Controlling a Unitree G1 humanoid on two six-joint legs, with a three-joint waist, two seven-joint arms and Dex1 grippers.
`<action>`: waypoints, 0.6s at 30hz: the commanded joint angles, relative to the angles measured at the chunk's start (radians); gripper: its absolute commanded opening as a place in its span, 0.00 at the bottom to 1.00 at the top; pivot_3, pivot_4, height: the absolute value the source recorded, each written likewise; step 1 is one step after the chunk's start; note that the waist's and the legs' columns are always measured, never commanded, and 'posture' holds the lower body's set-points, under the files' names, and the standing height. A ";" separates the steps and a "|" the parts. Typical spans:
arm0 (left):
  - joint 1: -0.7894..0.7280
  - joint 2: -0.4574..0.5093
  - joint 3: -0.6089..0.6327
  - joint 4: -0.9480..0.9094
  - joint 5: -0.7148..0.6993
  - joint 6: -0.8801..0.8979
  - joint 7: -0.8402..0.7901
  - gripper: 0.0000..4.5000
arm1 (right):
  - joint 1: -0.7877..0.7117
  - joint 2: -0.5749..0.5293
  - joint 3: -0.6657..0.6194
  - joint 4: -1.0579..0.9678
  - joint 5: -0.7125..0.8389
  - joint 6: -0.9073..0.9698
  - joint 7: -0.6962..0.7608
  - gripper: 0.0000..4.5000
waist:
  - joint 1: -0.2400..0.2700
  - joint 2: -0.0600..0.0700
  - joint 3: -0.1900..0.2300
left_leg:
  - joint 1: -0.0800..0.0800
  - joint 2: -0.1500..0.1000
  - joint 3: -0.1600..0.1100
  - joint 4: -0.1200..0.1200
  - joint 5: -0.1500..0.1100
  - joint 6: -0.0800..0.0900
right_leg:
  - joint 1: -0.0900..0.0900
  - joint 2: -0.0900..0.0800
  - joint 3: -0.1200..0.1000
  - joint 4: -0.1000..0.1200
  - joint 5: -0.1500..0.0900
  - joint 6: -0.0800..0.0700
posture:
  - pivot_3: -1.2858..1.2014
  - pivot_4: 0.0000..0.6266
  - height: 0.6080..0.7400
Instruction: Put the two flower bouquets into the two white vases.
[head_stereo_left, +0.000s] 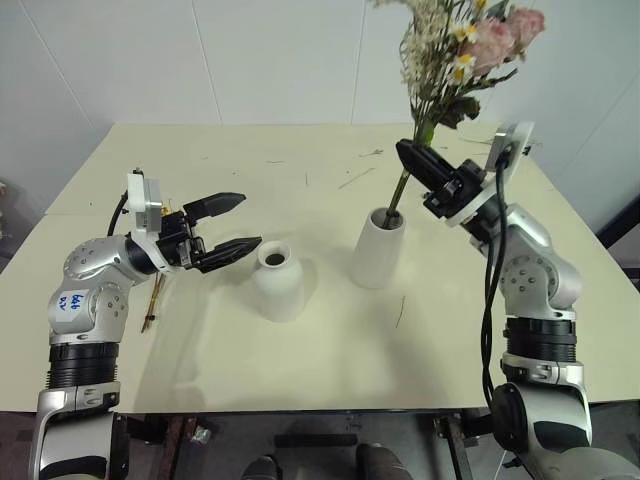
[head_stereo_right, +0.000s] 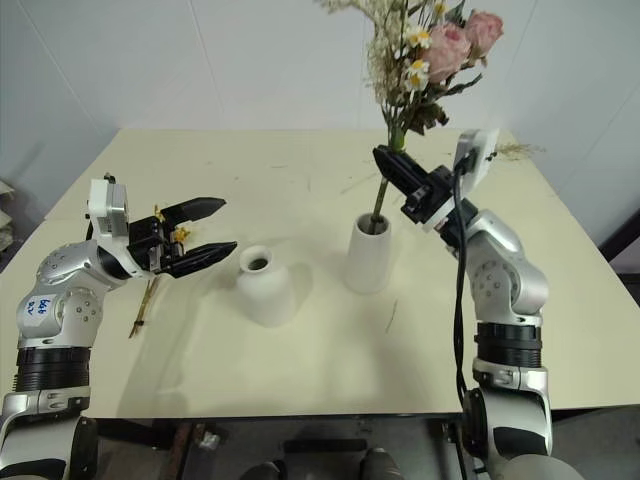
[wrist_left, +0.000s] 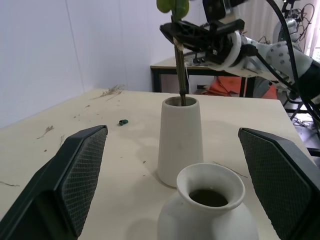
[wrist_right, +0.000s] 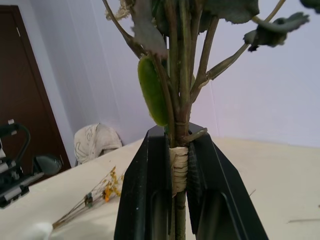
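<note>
at the left of the cream table (head_stereo_left: 330, 330) we see our left gripper (head_stereo_left: 227, 227) hovering low with its two black fingers spread wide and nothing between them, pointing toward the middle of the table. just beneath and behind that hand, the small sprig of yellow-orange dried flowers (head_stereo_left: 152, 300) lies flat on the tabletop, its thin stem running toward the near edge; a few of its yellow heads show beside the gripper's knuckles. immediately to the right of the open fingers stands the short rounded white vase (head_stereo_left: 278, 283), upright, its narrow neck and dark mouth facing up; from the left wrist view its mouth (wrist_left: 210, 197) sits between the two spread finger pads (wrist_left: 82, 172), near them but apart from them. next along, close beside it but not touching, stands the tall tapered white vase (head_stereo_left: 379, 246), also upright. the lower end of the big bouquet's stems (head_stereo_left: 400, 190) reaches down into its wide mouth, leaning slightly, while the big bouquet (head_stereo_left: 468, 45) of pink roses, white daisies and pale dried grasses rises above, well over the table. to the right, our right gripper (head_stereo_left: 412, 157) comes in from the right side and pinches those stems above the vase rim; in the right wrist view its fingers (wrist_right: 145, 190) press together on the twine-wrapped part of the bunch. a few loose twig scraps (head_stereo_left: 355, 178) lie scattered on the far part of the table, behind the vases.
</note>
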 joint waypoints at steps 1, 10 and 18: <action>0.004 0.015 0.042 -0.056 -0.020 -0.009 0.017 1.00 | 0.007 0.004 0.004 -0.002 -0.024 -0.089 0.034 0.01 | 0.000 0.000 0.000 | 0.000 0.000 0.000 0.000 0.000 0.000 | 0.000 0.000 0.000 0.000 0.000 0.000 | 0.52 0.24 1.00; 0.015 0.017 0.057 -0.067 -0.015 -0.011 0.040 1.00 | 0.053 -0.008 0.034 -0.037 -0.024 -0.108 0.092 0.59 | 0.000 0.000 0.000 | 0.000 0.000 0.000 0.000 0.000 0.000 | 0.000 0.000 0.000 0.000 0.000 0.000 | 0.52 0.24 1.00; 0.027 0.072 0.064 -0.055 0.037 -0.001 0.100 1.00 | 0.066 -0.092 0.022 -0.058 -0.039 -0.126 0.143 0.99 | 0.000 0.000 0.000 | 0.000 0.000 0.000 0.000 0.000 0.000 | 0.000 0.000 0.000 -0.001 0.000 0.000 | 0.52 0.24 1.00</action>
